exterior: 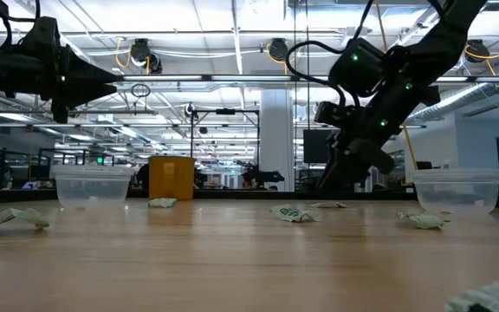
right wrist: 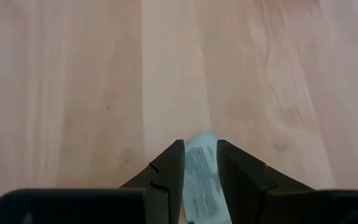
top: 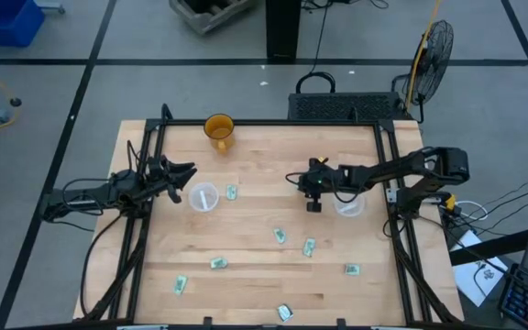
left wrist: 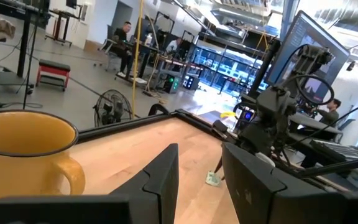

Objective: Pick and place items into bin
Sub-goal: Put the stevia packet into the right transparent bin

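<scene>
Overhead light even and bright; table (top: 273,183) evenly lit, arms cast only faint soft shadows. Low view: ceiling strip lights (exterior: 232,54) glare, arms backlit to near silhouette, foreground tabletop blurred. Left wrist view: orange mug (left wrist: 27,152) soft, room windows blown out. Right wrist view: wood grain slightly soft, no glare.

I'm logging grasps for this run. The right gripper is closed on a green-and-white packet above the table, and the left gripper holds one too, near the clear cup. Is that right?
Not quite. The right gripper is open above the wooden table, with a green-and-white packet between its fingers, as the right wrist view shows. And the left gripper is empty: the left wrist view shows nothing between its fingers. It hovers near the clear cup.
</scene>
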{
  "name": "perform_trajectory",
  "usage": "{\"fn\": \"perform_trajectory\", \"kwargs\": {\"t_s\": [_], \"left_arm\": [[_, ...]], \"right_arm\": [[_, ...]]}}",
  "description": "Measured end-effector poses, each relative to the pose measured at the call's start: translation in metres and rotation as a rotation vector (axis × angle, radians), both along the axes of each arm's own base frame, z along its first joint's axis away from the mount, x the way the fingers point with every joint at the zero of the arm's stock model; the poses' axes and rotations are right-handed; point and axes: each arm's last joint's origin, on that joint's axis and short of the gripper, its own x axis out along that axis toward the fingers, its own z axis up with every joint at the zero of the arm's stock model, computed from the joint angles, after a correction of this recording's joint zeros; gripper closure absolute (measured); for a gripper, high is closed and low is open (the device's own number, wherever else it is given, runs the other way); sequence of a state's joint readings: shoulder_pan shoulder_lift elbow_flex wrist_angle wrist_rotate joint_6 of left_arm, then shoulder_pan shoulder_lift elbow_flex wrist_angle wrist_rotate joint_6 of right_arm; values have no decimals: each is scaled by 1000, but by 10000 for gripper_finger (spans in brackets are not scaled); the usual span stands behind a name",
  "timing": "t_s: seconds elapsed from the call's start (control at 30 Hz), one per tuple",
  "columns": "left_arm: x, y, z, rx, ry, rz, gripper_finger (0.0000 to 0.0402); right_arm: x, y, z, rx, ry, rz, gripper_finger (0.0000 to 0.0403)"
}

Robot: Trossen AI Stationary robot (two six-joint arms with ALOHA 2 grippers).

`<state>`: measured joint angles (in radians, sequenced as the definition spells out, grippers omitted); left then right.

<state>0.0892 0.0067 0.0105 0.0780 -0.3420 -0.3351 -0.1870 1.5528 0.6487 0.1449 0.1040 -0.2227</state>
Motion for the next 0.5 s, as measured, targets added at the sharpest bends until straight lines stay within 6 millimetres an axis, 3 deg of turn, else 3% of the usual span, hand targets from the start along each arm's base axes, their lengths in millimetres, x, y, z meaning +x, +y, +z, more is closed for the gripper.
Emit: {"fn": "perform_trajectory", "kwargs": {"t_s": [0.5], "left_arm": [[0, 0, 0, 0, 0, 0, 273]], "right_arm": [[-7, -2, -7, 47, 8, -47, 316]]}}
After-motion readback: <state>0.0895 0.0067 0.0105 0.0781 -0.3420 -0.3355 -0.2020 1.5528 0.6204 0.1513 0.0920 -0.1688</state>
